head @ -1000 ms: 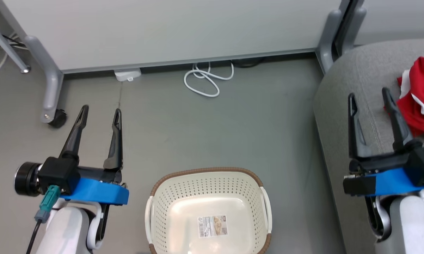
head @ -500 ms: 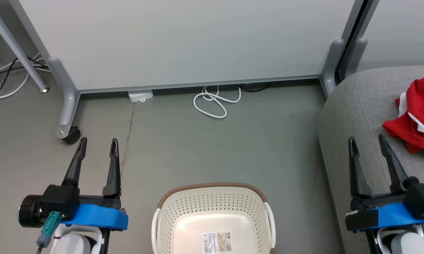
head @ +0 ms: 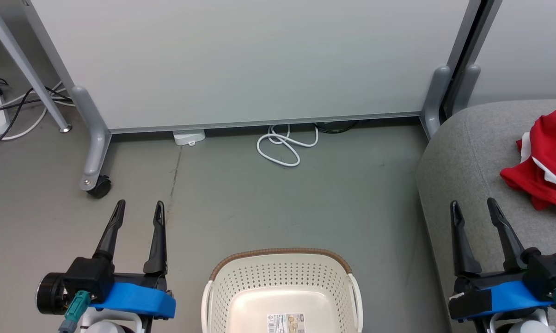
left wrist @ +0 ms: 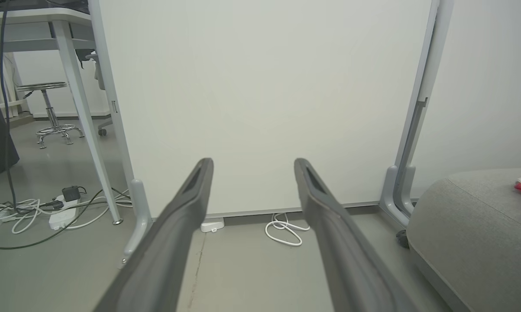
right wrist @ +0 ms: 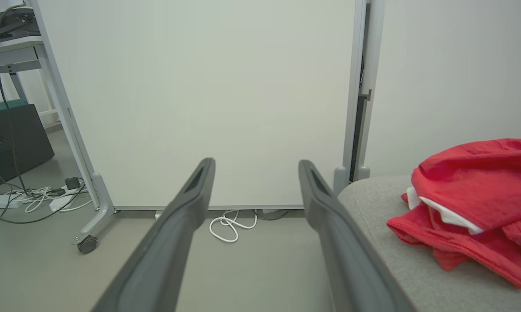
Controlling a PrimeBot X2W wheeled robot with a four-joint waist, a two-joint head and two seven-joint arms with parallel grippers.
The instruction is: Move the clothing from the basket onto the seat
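Clothing (head: pixel 548 157), a bright red heap with white trim, lies on the grey seat (head: pixel 462 157) at the right edge of the head view, near the seat's rounded end. The cream basket (head: pixel 280 253) stands on the floor (head: pixel 305 199), low in the middle of that view. The part of its bottom that shows is bare apart from a label sticker (head: pixel 285 322).

Over the last second the whole head view has slid downward, so the camera has lifted rather than the furniture moved. Even so, the right hand (head: pixel 472 201) has drawn back. Its fingers stood just beside the red fabric and now sit apart from it, spread wide and holding nothing. The left hand (head: pixel 139 203) is likewise spread wide and empty above the floor.

Judging by this, the transfer has yet to happen and both hands are empty.
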